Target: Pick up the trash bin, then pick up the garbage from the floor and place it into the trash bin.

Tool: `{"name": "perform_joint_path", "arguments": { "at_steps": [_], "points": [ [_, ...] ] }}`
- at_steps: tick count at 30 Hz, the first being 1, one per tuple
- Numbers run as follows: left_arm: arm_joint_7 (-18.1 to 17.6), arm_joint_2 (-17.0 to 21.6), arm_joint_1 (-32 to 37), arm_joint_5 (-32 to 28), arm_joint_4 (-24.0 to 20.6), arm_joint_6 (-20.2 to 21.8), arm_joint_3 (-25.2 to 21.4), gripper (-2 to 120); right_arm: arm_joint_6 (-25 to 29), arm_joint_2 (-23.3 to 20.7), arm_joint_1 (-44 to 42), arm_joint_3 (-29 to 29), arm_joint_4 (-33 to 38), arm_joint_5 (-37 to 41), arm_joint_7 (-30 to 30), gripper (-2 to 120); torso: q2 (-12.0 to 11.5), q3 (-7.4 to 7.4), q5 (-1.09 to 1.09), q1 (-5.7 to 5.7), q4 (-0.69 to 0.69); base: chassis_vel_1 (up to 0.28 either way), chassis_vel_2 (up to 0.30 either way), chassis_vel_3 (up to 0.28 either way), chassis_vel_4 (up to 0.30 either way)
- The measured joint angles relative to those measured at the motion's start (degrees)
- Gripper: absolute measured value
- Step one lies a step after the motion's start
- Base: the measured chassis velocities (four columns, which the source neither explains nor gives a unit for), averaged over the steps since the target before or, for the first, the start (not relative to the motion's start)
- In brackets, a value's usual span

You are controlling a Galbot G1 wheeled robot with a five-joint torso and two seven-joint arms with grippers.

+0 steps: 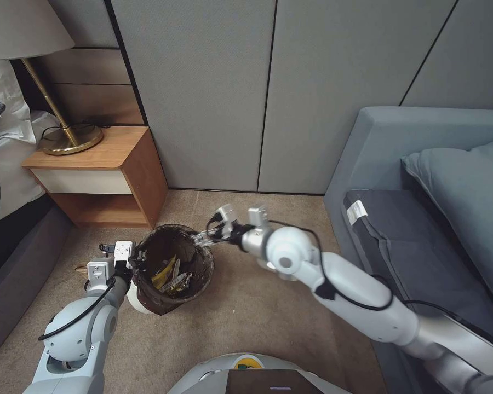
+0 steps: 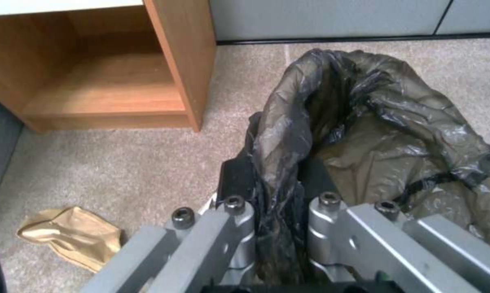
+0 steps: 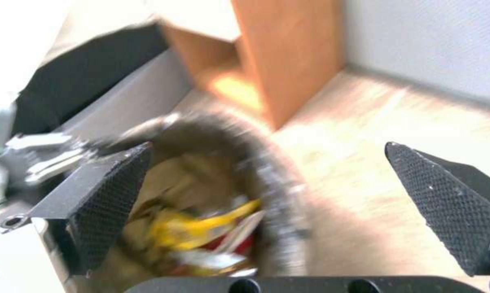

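Note:
The trash bin (image 1: 172, 268) stands out in the head view with its dark liner folded over the rim and a bit of white wall low on its left. My left gripper (image 1: 133, 259) is shut on the bin's near-left rim; in the left wrist view the liner (image 2: 364, 134) is pinched in that gripper (image 2: 277, 183). My right gripper (image 1: 205, 236) hovers open at the far-right rim, its pads (image 3: 112, 199) wide apart over the trash bin (image 3: 277, 171). Garbage (image 1: 168, 277) lies inside, yellow and red wrappers (image 3: 201, 232). A tan paper piece (image 2: 71, 238) lies on the floor (image 2: 120, 171) beside the left arm.
A wooden nightstand (image 1: 101, 175) with a brass lamp (image 1: 66, 137) stands just behind the bin. A bed (image 1: 5, 164) lies on the left, a grey sofa (image 1: 422, 219) on the right, and a panelled wall (image 1: 230, 98) behind. Open carpet (image 1: 257, 317) lies in front of me.

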Motion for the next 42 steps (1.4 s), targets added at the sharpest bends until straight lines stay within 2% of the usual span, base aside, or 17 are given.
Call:
{"name": "perform_joint_path", "arguments": {
  "at_steps": [1,5,6,7,8,9,10,12,14,15,17,18,21,22,26,30,42],
  "points": [
    [-0.06,0.00,0.00,-0.03,-0.13,0.00,-0.01,7,0.69,-1.35,-2.00,2.38,1.67,-1.44,0.43,100,0.00,0.00,-0.01,0.00,-0.01,0.000,0.000,0.000,0.000],
    [-0.07,0.00,0.00,-0.04,-0.24,0.00,-0.01,7,1.18,-2.04,-3.68,4.25,2.81,-2.01,0.91,100,0.00,0.00,-0.01,0.00,0.00,0.000,0.000,0.000,0.000],
    [-0.20,-0.04,-0.01,-0.04,-0.55,0.00,0.03,7,2.03,-3.35,-10.14,11.37,6.22,-3.48,2.38,100,0.00,0.00,0.00,0.00,-0.02,0.000,0.000,0.000,0.000],
    [-0.22,-0.07,-0.01,-0.05,-0.71,0.00,0.11,7,2.70,-3.26,-13.59,15.44,7.75,-5.20,2.39,100,0.00,0.00,-0.01,0.00,0.05,0.000,0.000,0.000,0.000],
    [-0.28,-0.07,-0.06,-0.01,-0.75,0.00,0.12,7,3.29,-2.89,-17.30,19.91,9.14,-6.76,2.47,100,0.00,0.00,0.00,0.00,-0.01,0.000,0.000,0.000,0.000],
    [-0.29,-0.14,-0.13,0.03,-0.76,0.00,0.14,7,3.63,-2.10,-20.36,23.73,10.25,-8.36,2.28,100,0.00,0.00,-0.01,0.00,0.00,0.000,0.000,0.000,0.000],
    [-0.29,-0.14,-0.13,0.03,-0.76,0.00,0.14,7,3.63,-2.10,-20.36,23.73,10.25,-8.36,2.28,100,0.00,0.00,-0.01,0.00,0.00,0.000,0.000,0.000,0.000],
    [-0.30,-0.38,-0.20,0.04,-0.83,0.00,0.09,7,5.33,0.96,-28.13,32.43,12.10,-13.57,0.59,100,0.00,0.00,0.00,0.00,0.01,0.000,0.000,0.000,0.000],
    [-0.30,-0.41,-0.18,0.02,-0.84,0.00,0.07,7,6.02,2.11,-30.53,34.90,12.39,-15.79,-0.06,100,0.00,0.00,-0.01,0.00,0.01,0.000,0.000,0.000,0.000],
    [-0.30,-0.44,-0.06,-0.05,-0.87,0.00,0.02,7,7.66,5.18,-36.04,40.08,12.96,-21.29,-1.84,100,0.00,0.00,-0.01,0.00,0.00,0.000,0.000,0.000,0.000],
    [-0.28,-0.49,0.11,-0.02,-0.87,-0.22,0.04,7,10.92,11.51,-43.00,45.96,13.49,-28.67,-4.07,100,0.00,-0.01,0.00,0.00,-0.03,0.000,0.000,0.000,0.000],
    [-0.28,-0.49,0.11,-0.02,-0.87,-0.22,0.04,7,10.92,11.51,-43.00,45.96,13.49,-28.67,-4.07,100,0.00,-0.01,0.00,0.00,-0.03,0.000,0.000,0.000,0.000],
    [-0.27,-0.56,0.18,0.09,-0.87,-0.74,0.55,7,17.62,17.83,-49.25,50.99,12.81,-37.45,-6.86,100,0.00,0.00,-0.02,0.00,0.02,0.000,0.000,0.000,0.000],
    [-0.27,-0.56,0.18,0.09,-0.87,-0.74,0.55,7,17.62,17.83,-49.25,50.99,12.81,-37.45,-6.86,100,0.00,0.00,-0.02,0.00,0.02,0.000,0.000,0.000,0.000],
    [-0.28,-0.71,0.73,0.27,-1.13,-1.93,0.79,7,22.64,23.30,-53.35,55.83,12.76,-41.18,-8.17,100,0.00,0.00,-0.02,0.00,0.01,0.000,0.000,0.000,0.000],
    [-0.27,-0.52,1.29,0.19,-1.41,-2.92,0.62,7,25.44,25.62,-55.80,57.82,13.53,-44.28,-9.41,100,0.00,-0.01,-0.02,0.00,0.00,0.000,0.000,0.000,0.000],
    [-0.38,-0.44,1.28,0.52,-2.72,-2.69,0.57,7,26.35,25.60,-54.84,56.95,13.47,-46.26,-9.67,100,0.00,0.00,-0.02,0.00,0.01,0.000,0.000,0.000,0.000]
  ]
}}
